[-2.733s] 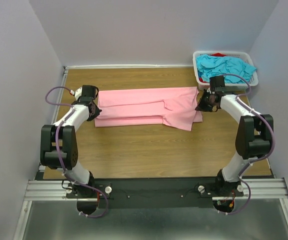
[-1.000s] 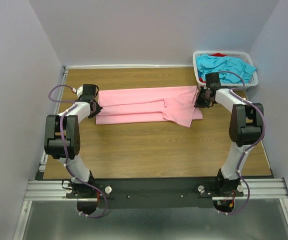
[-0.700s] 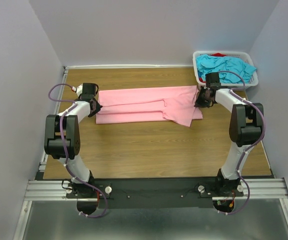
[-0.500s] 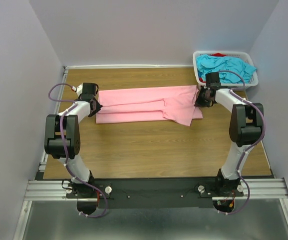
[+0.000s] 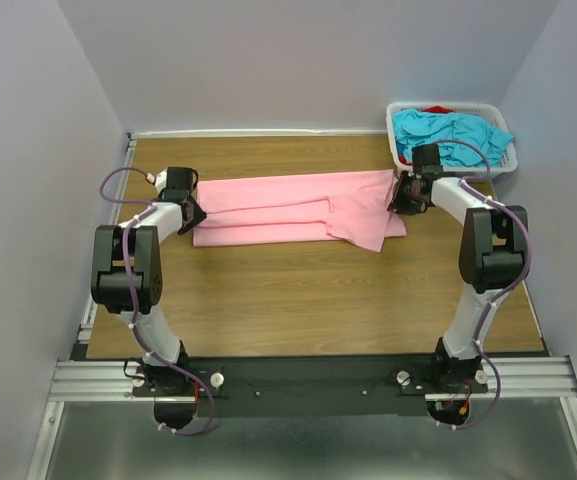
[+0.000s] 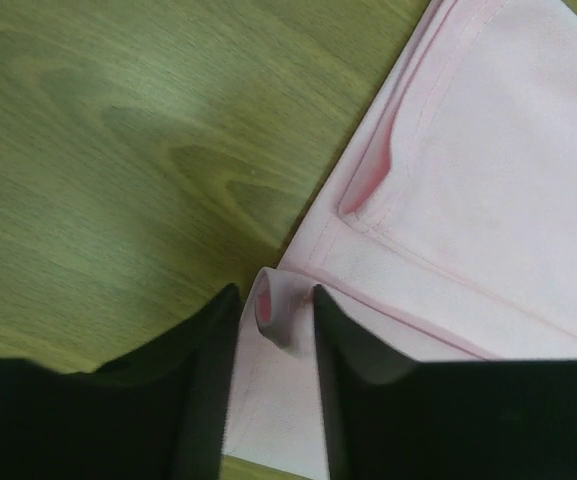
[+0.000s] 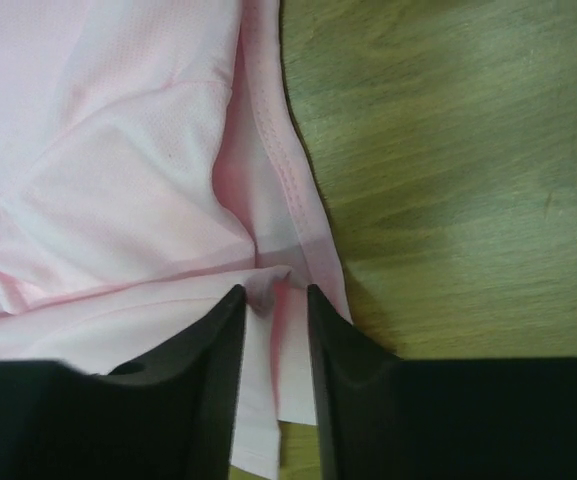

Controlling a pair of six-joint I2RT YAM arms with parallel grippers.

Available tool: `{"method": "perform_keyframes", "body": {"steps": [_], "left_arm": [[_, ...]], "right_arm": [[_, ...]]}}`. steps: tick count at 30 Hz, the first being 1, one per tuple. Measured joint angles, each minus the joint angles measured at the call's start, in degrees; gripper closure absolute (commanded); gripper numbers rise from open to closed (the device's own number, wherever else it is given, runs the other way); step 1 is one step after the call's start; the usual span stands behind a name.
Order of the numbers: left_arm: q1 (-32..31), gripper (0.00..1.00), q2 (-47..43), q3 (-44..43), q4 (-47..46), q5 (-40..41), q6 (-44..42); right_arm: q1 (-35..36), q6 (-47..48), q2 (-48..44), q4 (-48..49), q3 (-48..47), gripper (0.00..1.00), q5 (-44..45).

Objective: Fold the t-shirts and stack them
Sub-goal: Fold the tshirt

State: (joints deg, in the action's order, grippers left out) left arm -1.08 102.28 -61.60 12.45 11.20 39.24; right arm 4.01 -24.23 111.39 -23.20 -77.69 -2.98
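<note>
A light pink t-shirt (image 5: 288, 210) lies folded into a long band across the back half of the table. My left gripper (image 5: 190, 212) sits at its left end and my right gripper (image 5: 400, 200) at its right end. In the left wrist view the left gripper (image 6: 273, 300) is open, with a small puckered fold of the pink cloth (image 6: 488, 200) standing loose between the fingers. In the right wrist view the right gripper (image 7: 268, 295) is also open over a loose pinch of the shirt's hem (image 7: 118, 150). Turquoise t-shirts (image 5: 453, 130) and a bit of red one (image 5: 438, 108) fill the basket.
The white slotted basket (image 5: 394, 135) stands at the back right corner, just behind my right gripper. Bare wooden tabletop (image 5: 298, 300) stretches from the shirt to the arm bases. Grey walls close in on three sides.
Both grippers have gone from shut to open, and the pinched edges of the pink shirt now lie loose between their fingers. The arms have barely moved in the last second.
</note>
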Motion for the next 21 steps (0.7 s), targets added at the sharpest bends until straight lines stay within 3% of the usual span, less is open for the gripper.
{"method": "perform_keyframes", "body": {"steps": [3, 5, 7, 8, 14, 16, 21], "left_arm": [[0.0, 0.34, -1.7, 0.2, 0.2, -0.1, -0.6], [0.0, 0.27, -3.8, 0.2, 0.2, 0.0, -1.4], [0.0, 0.26, -6.9, 0.3, 0.2, 0.2, -2.0], [0.0, 0.19, -9.3, 0.6, 0.0, 0.4, -2.8], [0.1, 0.19, -22.4, 4.5, -0.6, 2.3, -6.9], [0.1, 0.07, -26.7, 6.9, -1.5, 2.4, -9.0], [-0.4, 0.06, -34.6, 13.8, -3.8, 1.3, -13.0]], "right_arm": [[0.0, 0.6, -1.1, 0.0, 0.2, 0.47, 0.0], [0.0, 0.6, -2.7, 0.0, 0.9, 0.46, 0.0], [0.0, 0.7, -6.8, 0.4, 2.8, 0.45, -0.1], [0.0, 0.7, -8.8, 0.4, 3.9, 0.46, -0.1], [0.0, -1.2, -19.7, 2.1, 12.4, 0.48, -2.4], [0.1, -2.2, -21.3, 3.1, 15.6, 0.48, -3.9], [0.2, -6.4, -22.5, 5.3, 25.1, 0.49, -8.0]]}}
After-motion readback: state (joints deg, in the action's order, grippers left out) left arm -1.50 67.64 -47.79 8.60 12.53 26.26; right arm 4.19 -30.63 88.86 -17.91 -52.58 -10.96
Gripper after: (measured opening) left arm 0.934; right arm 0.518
